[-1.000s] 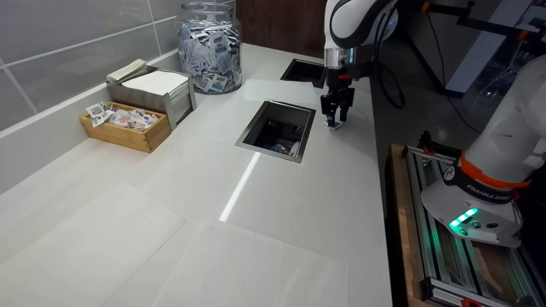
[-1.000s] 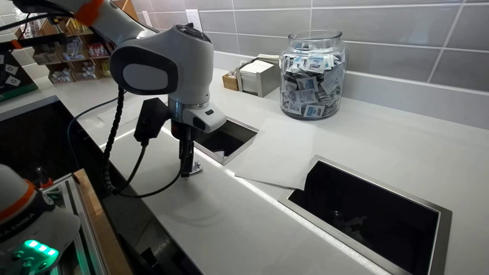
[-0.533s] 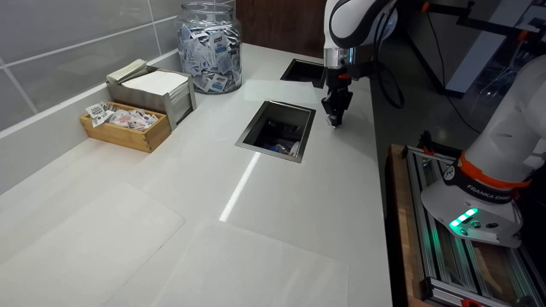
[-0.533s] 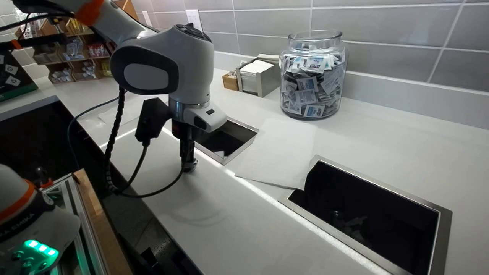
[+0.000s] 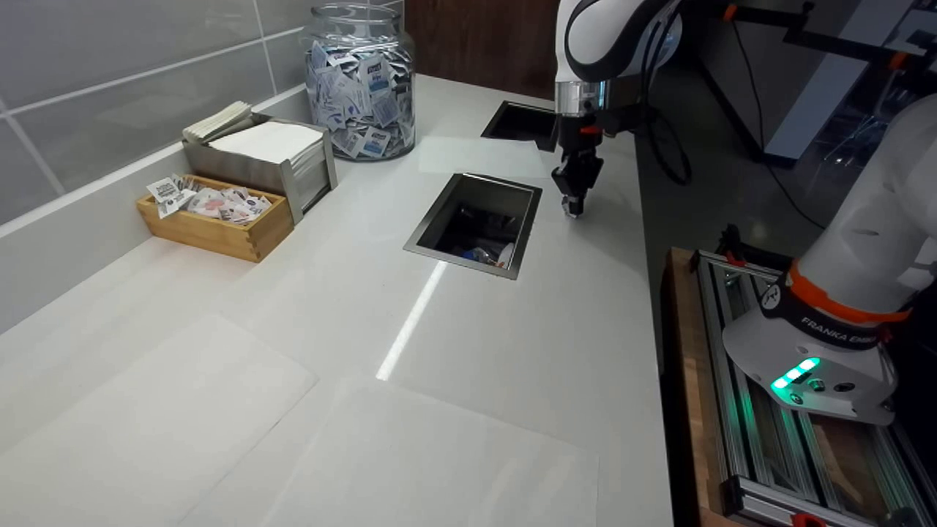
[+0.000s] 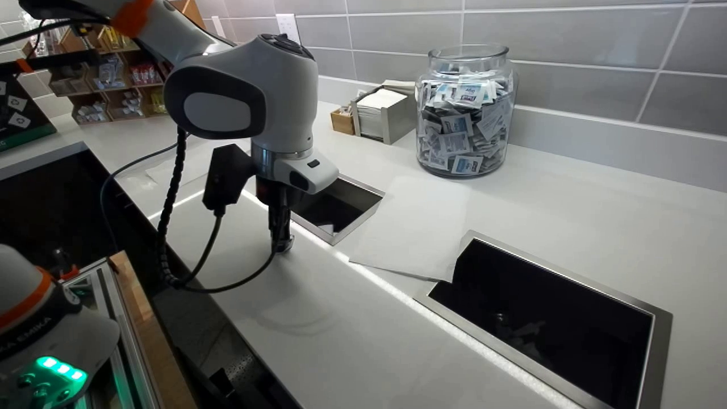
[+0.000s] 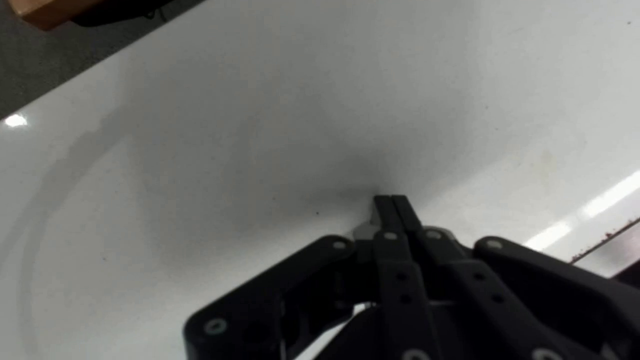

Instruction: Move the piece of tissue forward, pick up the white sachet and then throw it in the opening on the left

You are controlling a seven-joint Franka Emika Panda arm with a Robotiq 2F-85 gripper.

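My gripper [image 7: 391, 198] is drawn narrow, pinching the sachet [image 7: 365, 231] at the counter [image 5: 571, 351], near its edge; from my feeds I cannot tell whether the two touch. Beyond lies the left opening [image 5: 463, 262], with a second opening [image 6: 657, 358] farther along. The tissue [image 6: 417, 227] lies between them, one corner over the second's rim. A jar [image 6: 468, 57] of packets [image 6: 454, 142] stands behind, by the tiled wall [image 6: 568, 42].
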